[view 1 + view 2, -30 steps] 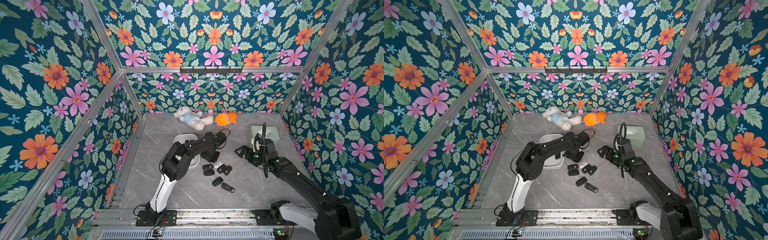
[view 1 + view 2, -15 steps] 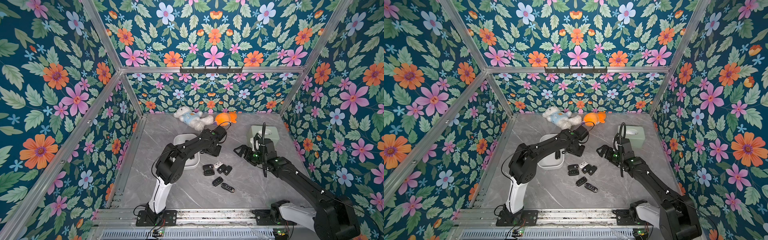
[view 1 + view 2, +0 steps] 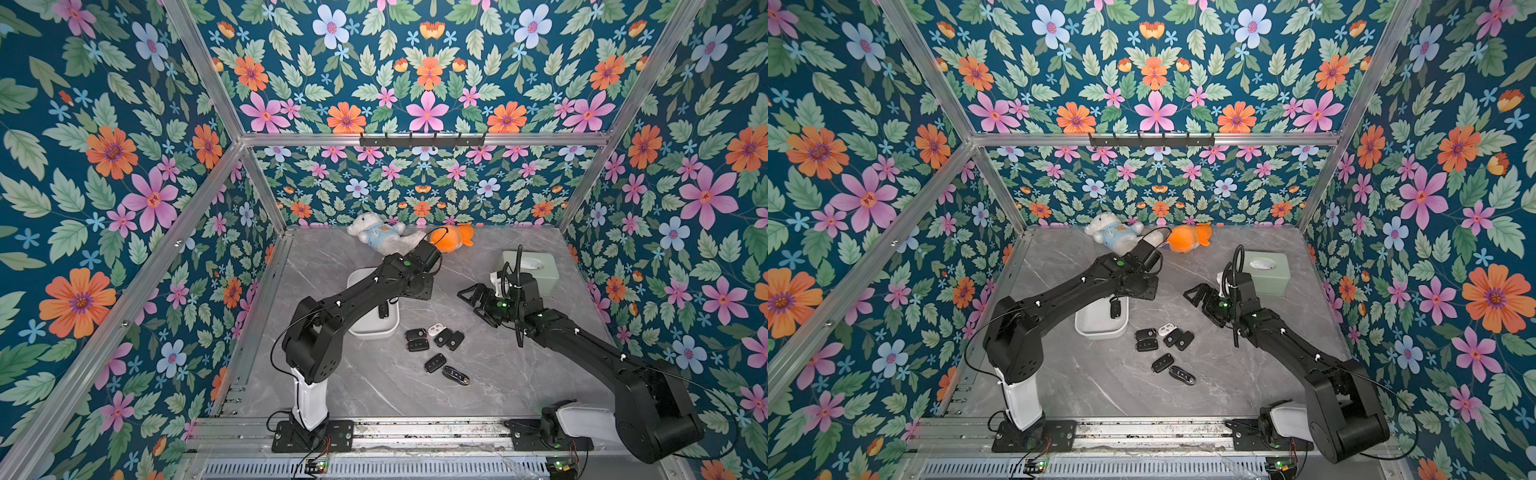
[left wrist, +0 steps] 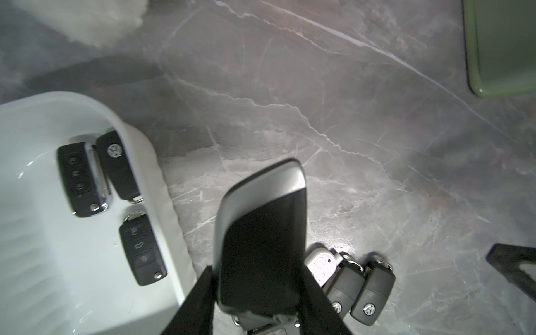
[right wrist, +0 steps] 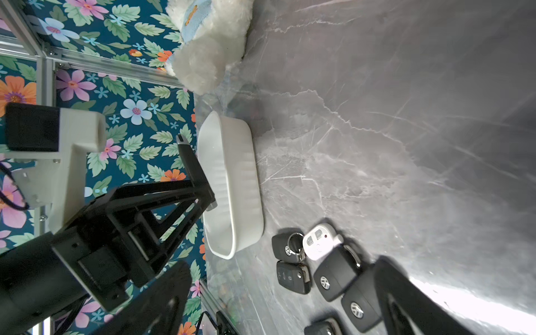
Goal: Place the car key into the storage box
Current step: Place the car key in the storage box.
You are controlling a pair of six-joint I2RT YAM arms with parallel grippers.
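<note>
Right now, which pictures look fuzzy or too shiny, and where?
Left wrist view: the plush toy is a soft blur, the storage box smears at its edge, and the gripped car key looms huge. Right wrist view: white glare washes out a patch of the table. Both top views: sharp, evenly lit.

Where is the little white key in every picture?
Top view: white key at the black keys' far edge, near the tray.
Top view: white key, same spot.
Left wrist: white key beside the held key.
Right wrist: white key among black keys.
Shared landmark: tray.
</note>
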